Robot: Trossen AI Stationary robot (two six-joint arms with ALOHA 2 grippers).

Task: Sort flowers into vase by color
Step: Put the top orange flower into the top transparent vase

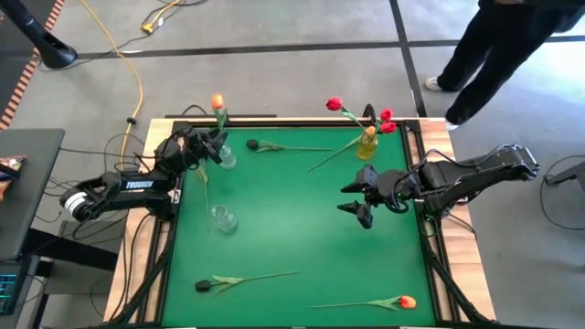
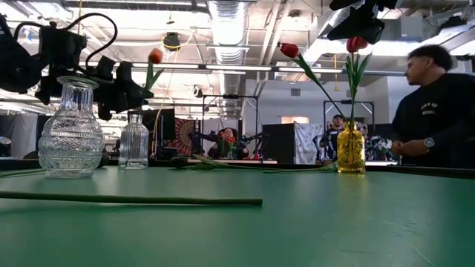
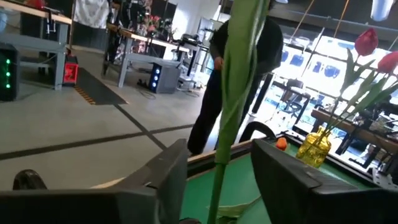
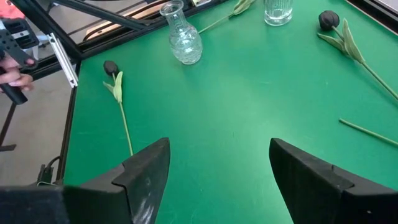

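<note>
An orange tulip (image 1: 218, 102) stands with its stem in a small clear vase (image 1: 226, 157), at the table's far left. My left gripper (image 1: 212, 146) is open and level beside that vase. Its fingers stand on either side of the green stem (image 3: 219, 162) without touching it. A yellow vase (image 1: 367, 144) at the far right holds red tulips (image 1: 385, 122). My right gripper (image 1: 361, 196) hangs open above the right half of the table, with nothing between its fingers. Dark tulips lie flat at the far side (image 1: 252, 144) and near the front left (image 1: 203, 286). An orange tulip (image 1: 407, 302) lies at the front right.
A round cut-glass vase (image 1: 223, 217) stands without flowers on the left half of the green mat (image 1: 302, 228). A loose stem (image 1: 329, 160) lies beside the yellow vase. A person (image 2: 434, 111) stands beyond the table's far right corner.
</note>
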